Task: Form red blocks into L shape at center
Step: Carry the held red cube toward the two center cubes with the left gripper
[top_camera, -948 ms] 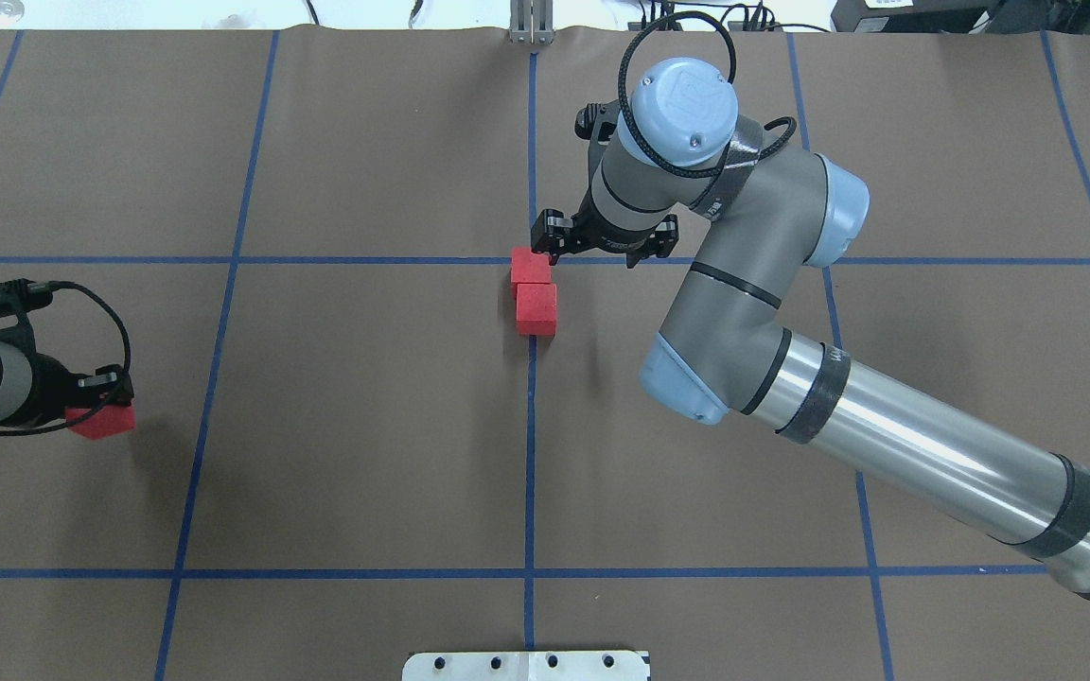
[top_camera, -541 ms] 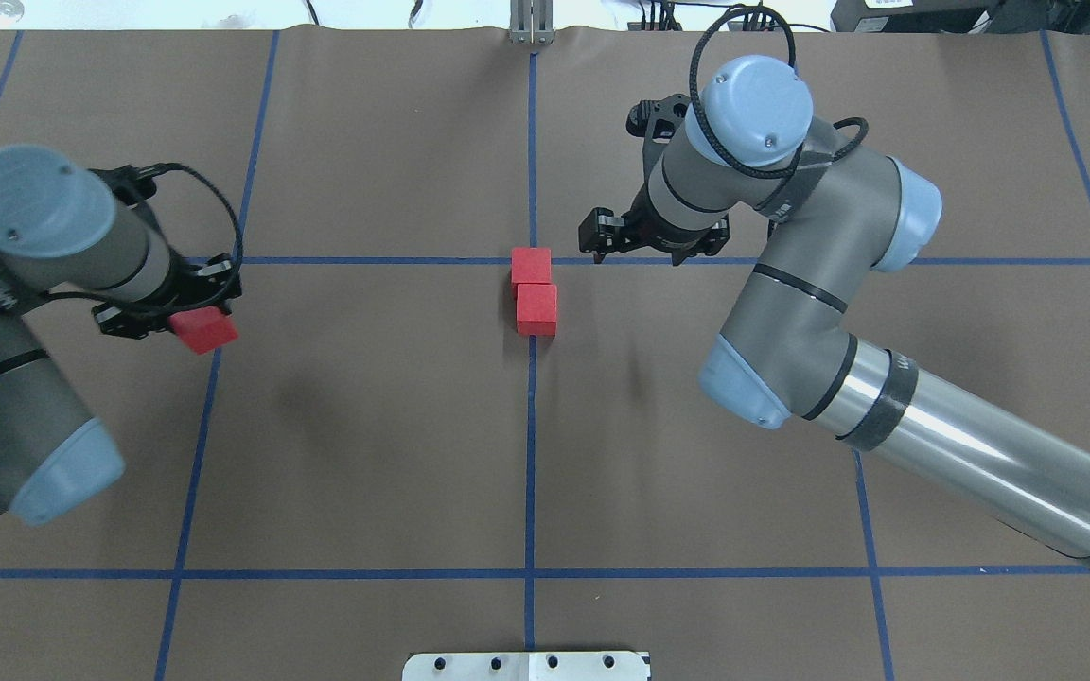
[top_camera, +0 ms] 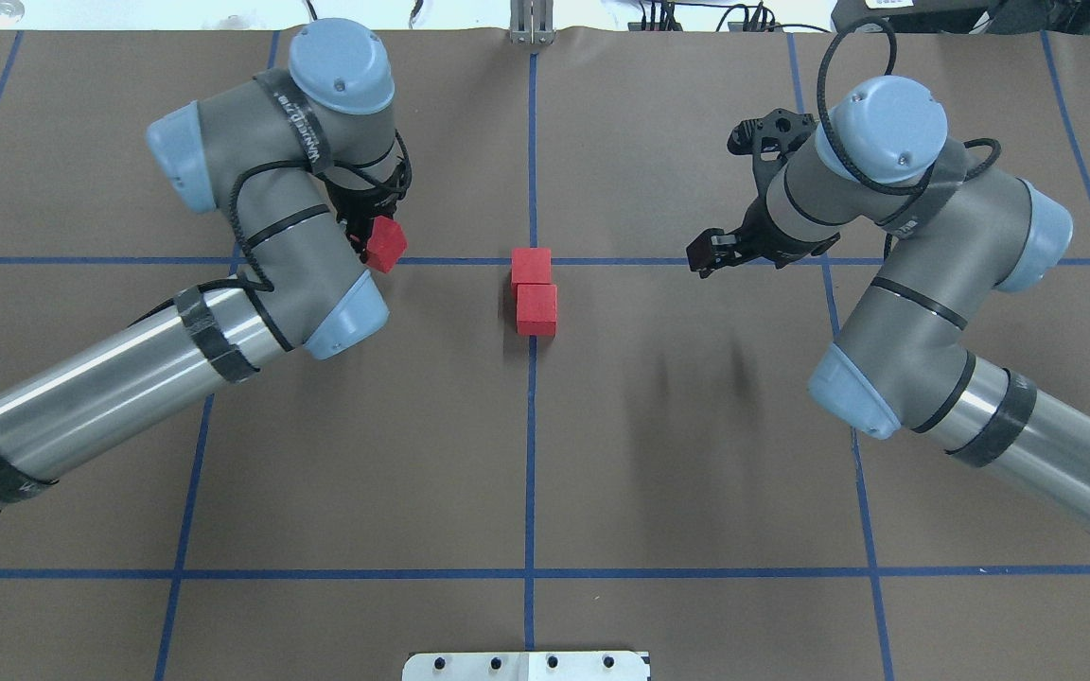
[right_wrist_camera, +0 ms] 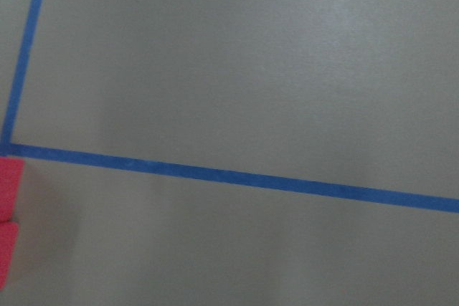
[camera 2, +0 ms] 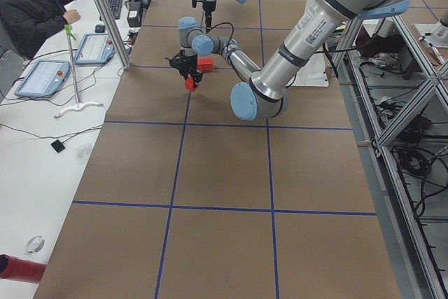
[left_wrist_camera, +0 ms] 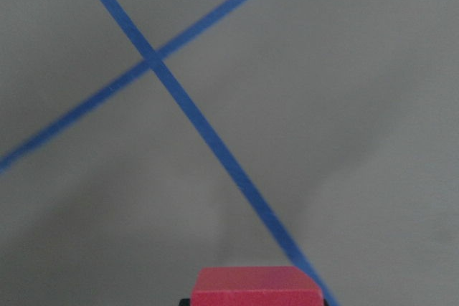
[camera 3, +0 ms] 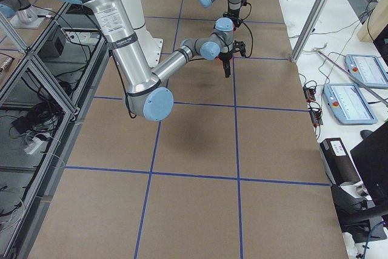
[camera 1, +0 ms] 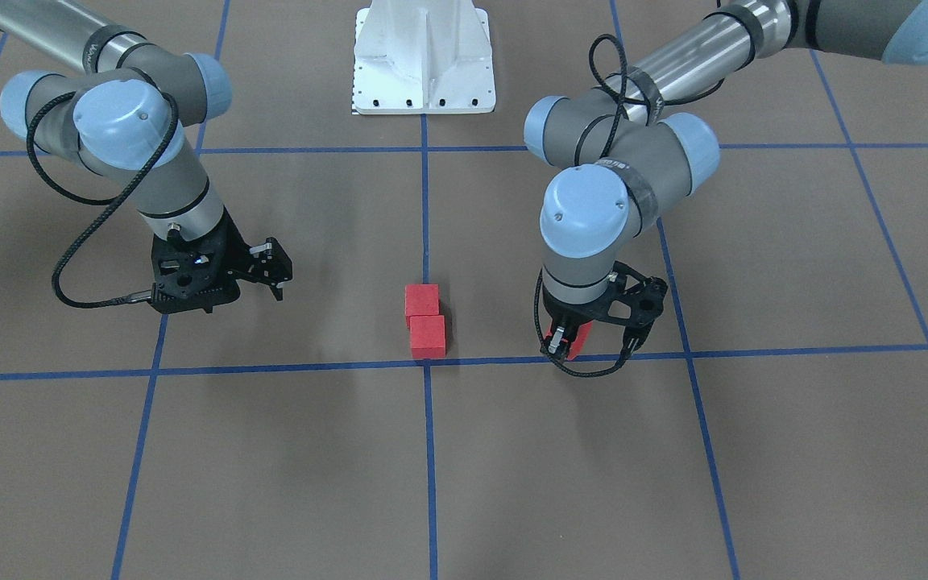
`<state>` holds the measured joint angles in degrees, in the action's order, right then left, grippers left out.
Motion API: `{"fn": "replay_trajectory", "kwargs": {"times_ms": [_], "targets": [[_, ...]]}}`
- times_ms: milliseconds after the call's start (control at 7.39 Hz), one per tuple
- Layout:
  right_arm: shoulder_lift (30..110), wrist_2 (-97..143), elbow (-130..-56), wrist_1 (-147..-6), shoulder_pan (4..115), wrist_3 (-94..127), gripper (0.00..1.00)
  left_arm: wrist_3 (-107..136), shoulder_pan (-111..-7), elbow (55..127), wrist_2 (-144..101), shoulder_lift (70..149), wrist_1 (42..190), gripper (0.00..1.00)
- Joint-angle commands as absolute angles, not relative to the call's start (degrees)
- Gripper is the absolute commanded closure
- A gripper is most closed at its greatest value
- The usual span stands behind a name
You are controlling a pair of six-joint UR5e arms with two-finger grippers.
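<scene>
Left gripper [top_camera: 373,238] is carrying the third red block [top_camera: 385,244]!
Its fingers are clamping it above the desk [top_camera: 696,454], well apart from the center [camera 1: 425,364], where two red blocks [top_camera: 536,309] are sitting touching; the right gripper [top_camera: 708,253] is hanging with fingers apart.

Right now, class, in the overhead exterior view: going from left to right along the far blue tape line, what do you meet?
left pincer gripping a held red block → pair of red blocks lying side by side → right pincer, open and empty
</scene>
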<state>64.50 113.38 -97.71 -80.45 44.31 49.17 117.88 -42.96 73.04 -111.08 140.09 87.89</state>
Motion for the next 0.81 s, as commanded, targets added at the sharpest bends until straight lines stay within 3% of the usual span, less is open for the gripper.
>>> {"fn": "replay_trajectory", "kwargs": {"times_ms": [0, 135, 677], "targets": [[66.71, 113.82, -98.96, -80.16, 45.17, 46.23, 0.01, 130.2, -43.07, 64.54, -111.09, 144.57, 93.76, 1.0], [66.71, 114.17, -100.01, -80.16, 45.09, 46.32, 0.01, 133.21, -42.46, 61.21, -111.09, 146.84, 94.13, 1.0], [66.53, 114.87, -100.55, -80.59, 45.26, 46.32, 0.01, 142.38, -38.5, 60.38, -110.83, 149.85, 93.52, 1.0]]}}
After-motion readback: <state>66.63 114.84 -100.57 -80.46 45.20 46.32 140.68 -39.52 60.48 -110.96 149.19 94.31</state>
